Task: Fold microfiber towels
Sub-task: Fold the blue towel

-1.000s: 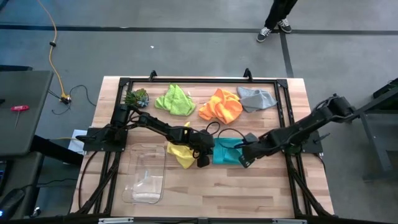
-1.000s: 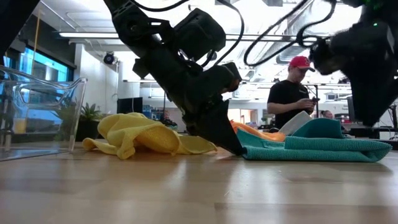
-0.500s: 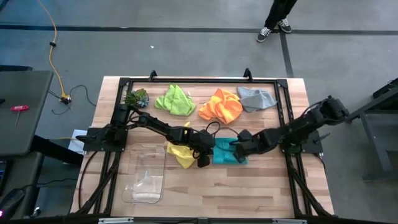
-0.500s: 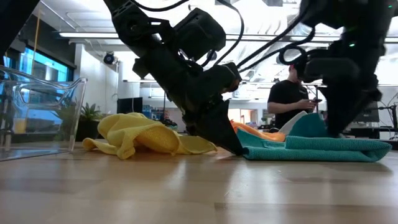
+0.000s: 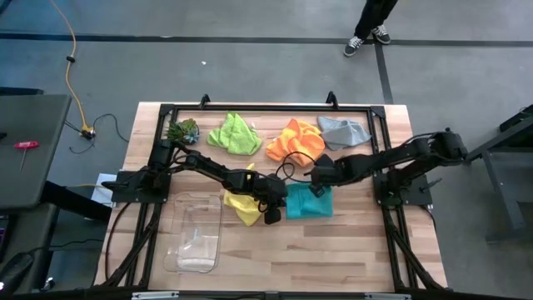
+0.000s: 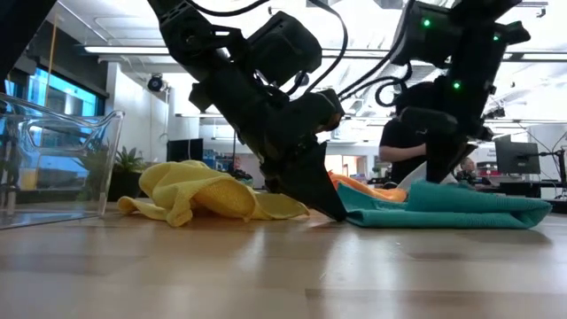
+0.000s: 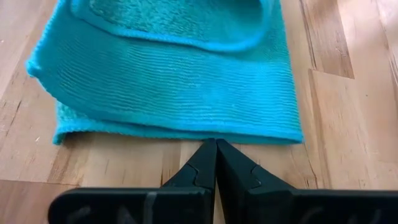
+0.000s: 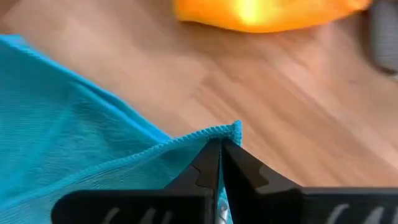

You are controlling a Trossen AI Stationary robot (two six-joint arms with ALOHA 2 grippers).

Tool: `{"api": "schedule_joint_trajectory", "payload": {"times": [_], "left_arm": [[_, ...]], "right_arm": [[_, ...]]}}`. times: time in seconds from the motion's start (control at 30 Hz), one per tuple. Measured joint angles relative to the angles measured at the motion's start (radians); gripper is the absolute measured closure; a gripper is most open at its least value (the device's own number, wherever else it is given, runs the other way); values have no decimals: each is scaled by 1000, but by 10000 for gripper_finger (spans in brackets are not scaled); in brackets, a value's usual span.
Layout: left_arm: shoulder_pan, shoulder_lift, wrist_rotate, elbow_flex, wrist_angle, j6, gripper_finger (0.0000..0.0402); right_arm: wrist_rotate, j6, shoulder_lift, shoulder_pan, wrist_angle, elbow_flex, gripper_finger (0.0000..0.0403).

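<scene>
Folding is underway on the teal ribbed microfiber towel, lying mid-table beside the crumpled yellow towel. Right gripper is pinching its corner, fingers closed on the hem; left gripper is pressing, closed, at the edge. Next: carrying that corner across squarely.

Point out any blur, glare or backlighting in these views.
Right wrist view: the orange towel and grey towel are blurred, while the teal towel corner at the right gripper is sharp. Low view: bright ceiling lights leave the left gripper a dark silhouette. Left wrist and high views: evenly lit, no glare.
</scene>
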Motion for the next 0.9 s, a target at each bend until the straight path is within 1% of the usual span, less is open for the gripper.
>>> {"api": "schedule_joint_trajectory", "payload": {"times": [0.13, 0.27, 0.33, 0.4, 0.47, 0.57, 0.7, 0.8, 0.9], "left_arm": [[0, 0, 0, 0, -1, 0, 401], [0, 0, 0, 0, -2, 3, 402], [5, 0, 2, 0, -2, 3, 401], [12, -4, 4, 0, -10, 3, 401], [25, -6, 10, 5, -27, 3, 402], [52, -37, 8, 19, -113, 22, 401], [88, -99, 3, 38, -245, 110, 401], [107, -148, -1, 42, -269, 133, 401], [114, -172, -1, 42, -239, 108, 401]], "right_arm": [[30, 9, -88, -8, -82, 0, 391], [-3, 44, -208, 8, -92, 0, 387], [-15, 63, -263, 23, -89, 0, 374], [-21, 71, -305, 37, -90, 0, 351], [-25, 73, -339, 50, -103, 0, 318], [-40, 105, -378, 57, -133, 0, 261], [-38, 122, -424, 88, -210, 0, 195], [-36, 146, -448, 130, -256, -4, 167], [-44, 182, -475, 174, -246, -56, 161]]}}
